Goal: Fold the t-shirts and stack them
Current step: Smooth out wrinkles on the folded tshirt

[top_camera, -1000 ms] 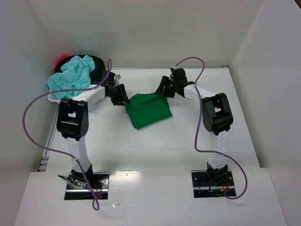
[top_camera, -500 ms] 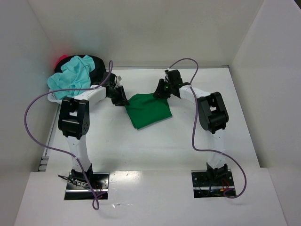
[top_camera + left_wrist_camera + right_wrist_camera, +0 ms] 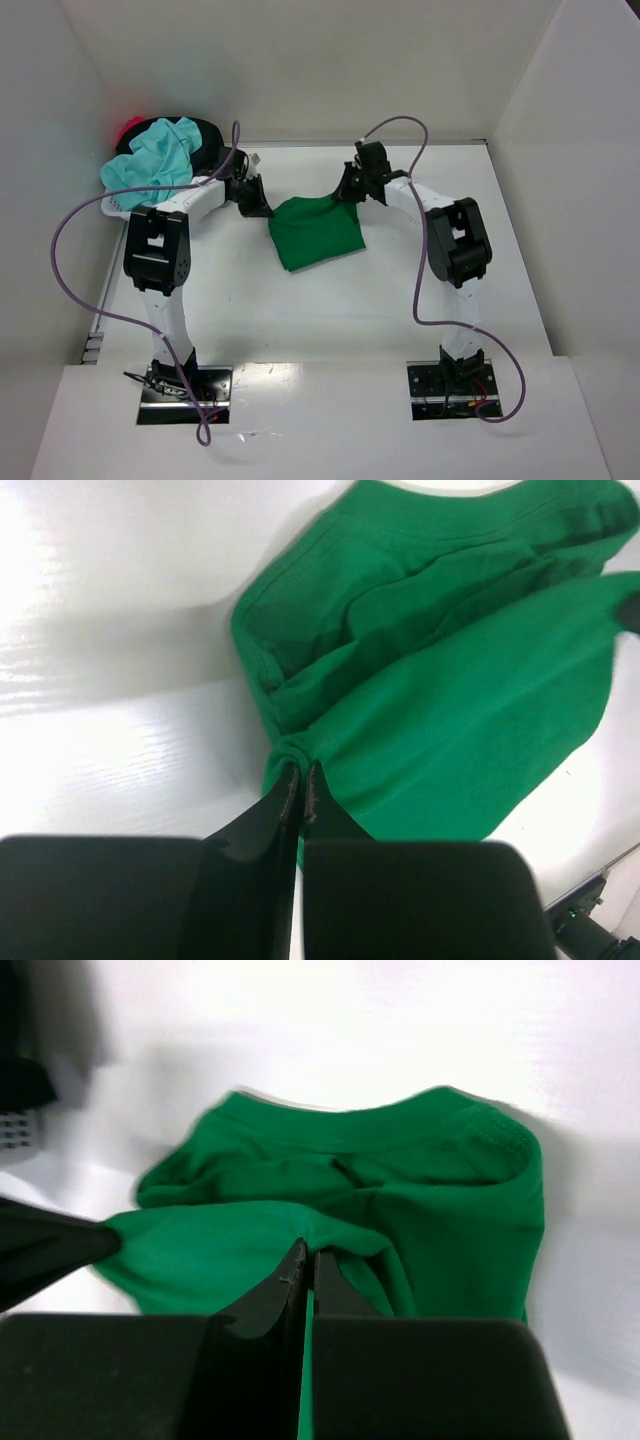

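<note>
**Green t-shirt pinched at two far corners by both arms**

Green t-shirt (image 3: 315, 232) lies partly folded on the white table (image 3: 350, 310), a little toward 12 o'clock from the middle of the overhead view. Its near part rests flat. Its far edge is lifted slightly where the two arms meet it.

The left gripper (image 3: 262, 207) is at the shirt's 10 o'clock corner. In the left wrist view its black fingers (image 3: 262, 825) are pressed together, with a bunched fold of green cloth caught at their tips. The collar band and loose folds spread beyond them.

The right gripper (image 3: 346, 194) is at the shirt's 1 o'clock corner. In the right wrist view its fingers (image 3: 268, 1298) are likewise closed tight on a ridge of the green fabric, with the neckline curving across the table behind.

At 10 o'clock on the table, by the left wall, a white basket (image 3: 113, 207) holds a heap of other shirts: a light turquoise t-shirt (image 3: 150, 165) on top, a black t-shirt (image 3: 205, 135) behind it, and a red-pink one (image 3: 128, 128) at the far edge.
</note>
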Motion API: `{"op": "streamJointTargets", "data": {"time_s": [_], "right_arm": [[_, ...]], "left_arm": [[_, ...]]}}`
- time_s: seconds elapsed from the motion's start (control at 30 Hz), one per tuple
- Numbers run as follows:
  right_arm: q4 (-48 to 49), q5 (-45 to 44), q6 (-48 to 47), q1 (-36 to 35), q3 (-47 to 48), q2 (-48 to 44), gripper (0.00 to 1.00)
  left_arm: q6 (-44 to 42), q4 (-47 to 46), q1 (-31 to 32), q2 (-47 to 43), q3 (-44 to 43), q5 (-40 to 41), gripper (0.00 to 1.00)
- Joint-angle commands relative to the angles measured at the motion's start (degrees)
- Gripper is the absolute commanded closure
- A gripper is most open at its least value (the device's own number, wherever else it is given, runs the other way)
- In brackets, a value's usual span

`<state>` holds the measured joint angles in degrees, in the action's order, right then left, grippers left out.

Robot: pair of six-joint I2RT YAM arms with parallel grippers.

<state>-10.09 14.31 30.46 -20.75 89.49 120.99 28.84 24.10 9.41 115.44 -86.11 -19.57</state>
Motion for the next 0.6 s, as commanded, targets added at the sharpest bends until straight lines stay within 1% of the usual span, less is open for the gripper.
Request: {"op": "streamJointTargets", "data": {"time_s": [0.0,0.13,0.27,0.4,0.57], "right_arm": [[0.9,-3.3,-0.1,-0.3,0.0,-9.7,1.0],[0.4,-5.4,0.4,-0.3,-4.3,-16.5,1.0],[-0.1,-7.9,0.9,-0.3,-9.1,-21.6,1.0],[-0.6,-9.6,1.5,-0.3,-12.9,-24.0,1.0],[0.5,-9.6,1.5,1.3,-14.2,-23.0,1.0]], "left_arm": [[-1.2,0.0,-0.4,-2.3,-3.0,-1.6,1.0],[-1.8,0.6,0.8,-2.9,-5.3,-1.6,1.0],[-2.8,2.9,2.0,-1.0,-8.7,-2.1,1.0],[-2.8,2.9,2.0,0.1,-10.0,-2.7,1.0],[-2.3,2.9,2.0,2.7,-11.8,-1.6,1.0]]}}
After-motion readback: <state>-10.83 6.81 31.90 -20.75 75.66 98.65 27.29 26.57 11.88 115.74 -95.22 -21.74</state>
